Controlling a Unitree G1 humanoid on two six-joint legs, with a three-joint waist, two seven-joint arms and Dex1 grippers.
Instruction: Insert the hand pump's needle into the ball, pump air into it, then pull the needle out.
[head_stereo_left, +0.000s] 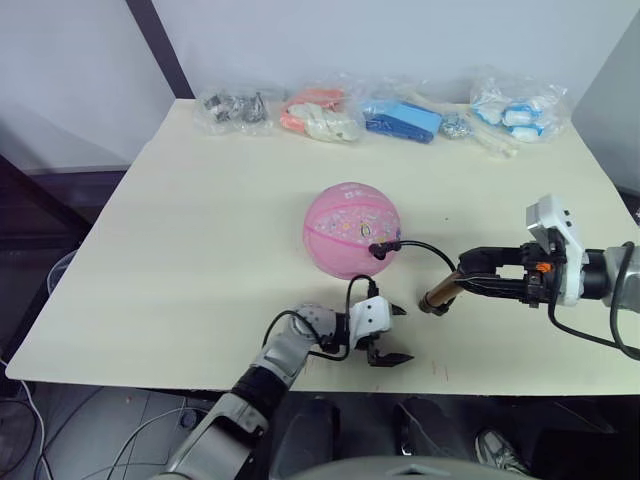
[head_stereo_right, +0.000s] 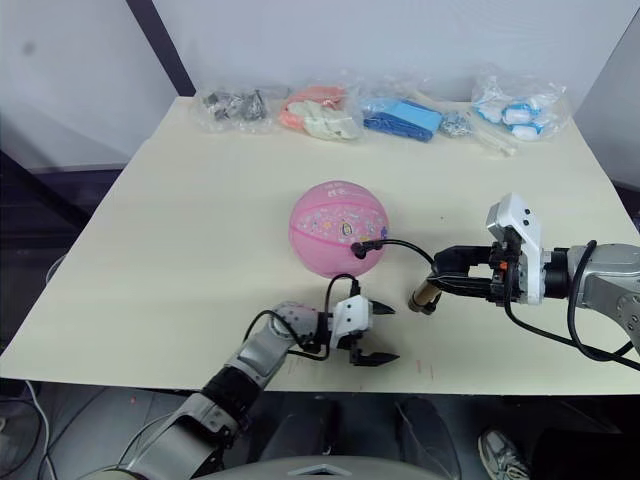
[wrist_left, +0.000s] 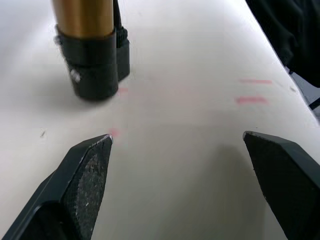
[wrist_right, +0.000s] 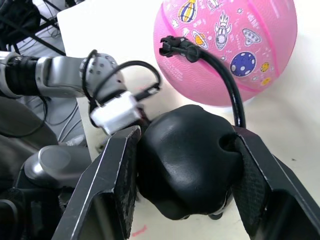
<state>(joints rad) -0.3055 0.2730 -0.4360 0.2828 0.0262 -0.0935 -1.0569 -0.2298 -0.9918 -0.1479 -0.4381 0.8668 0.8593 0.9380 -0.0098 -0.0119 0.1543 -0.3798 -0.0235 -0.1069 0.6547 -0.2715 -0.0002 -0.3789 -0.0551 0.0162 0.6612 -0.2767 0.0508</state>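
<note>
From the head camera, the ball (head_stereo_left: 352, 229) sits mid-tabletop (head_stereo_left: 180, 260), the black hose (head_stereo_left: 425, 248) plugged into its side. The right claw (head_stereo_left: 466, 276) grips the hand pump (head_stereo_left: 438, 297) upright beside the ball. The left claw (head_stereo_left: 391, 334) rests empty just beside the pump's end, fingers spread.

Left wrist: wide-open fingers (wrist_left: 85, 175) face the pump's black cap.

Right wrist: the claw is clamped on the pump's handle (wrist_right: 187, 157); the needle's fitting (wrist_right: 172, 45) meets the ball.
</note>
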